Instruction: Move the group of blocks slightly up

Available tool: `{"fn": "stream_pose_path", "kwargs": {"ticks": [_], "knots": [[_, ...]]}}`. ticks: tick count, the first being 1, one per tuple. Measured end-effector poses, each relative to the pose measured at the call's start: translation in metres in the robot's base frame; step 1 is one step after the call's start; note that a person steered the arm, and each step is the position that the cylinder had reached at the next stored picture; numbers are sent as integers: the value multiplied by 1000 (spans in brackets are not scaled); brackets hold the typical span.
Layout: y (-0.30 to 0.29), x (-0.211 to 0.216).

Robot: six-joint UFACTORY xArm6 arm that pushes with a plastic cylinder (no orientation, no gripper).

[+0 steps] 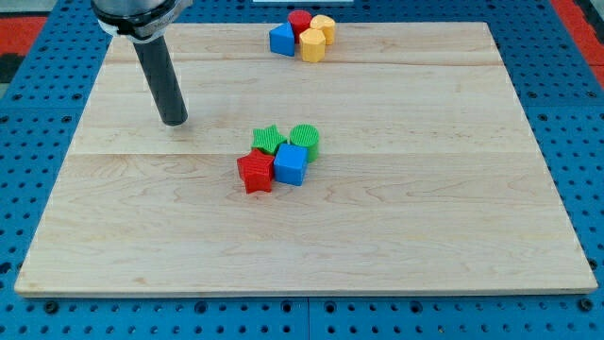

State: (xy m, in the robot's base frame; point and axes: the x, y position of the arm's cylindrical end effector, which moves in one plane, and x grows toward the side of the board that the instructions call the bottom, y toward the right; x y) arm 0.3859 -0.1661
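Note:
Two groups of blocks lie on the wooden board (pixel 396 236). Near the middle, a green star (pixel 270 141), a green cylinder (pixel 305 140), a red star (pixel 255 174) and a blue cube (pixel 291 164) touch one another. At the view's top, a red cylinder (pixel 300 22), a blue block (pixel 281 40), a yellow hexagonal block (pixel 312 44) and a yellow heart-shaped block cluster at the board's edge. My tip (pixel 175 122) rests on the board to the view's left of the middle group, a little above it and well apart.
The board lies on a blue perforated table (pixel 28 142). A red area (pixel 28 24) shows at the view's top left and another at the top right corner.

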Motion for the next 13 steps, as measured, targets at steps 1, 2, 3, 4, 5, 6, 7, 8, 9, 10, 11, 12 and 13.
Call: {"fn": "stream_pose_path", "kwargs": {"ticks": [1,2,3,4,5,6,7,8,9,10,11,12,13], "knots": [[24,-29],[39,-40],[68,-33],[107,-33],[109,-33],[133,-33],[182,-12],[254,13],[259,75],[245,117],[201,121],[174,111],[152,98]]}}
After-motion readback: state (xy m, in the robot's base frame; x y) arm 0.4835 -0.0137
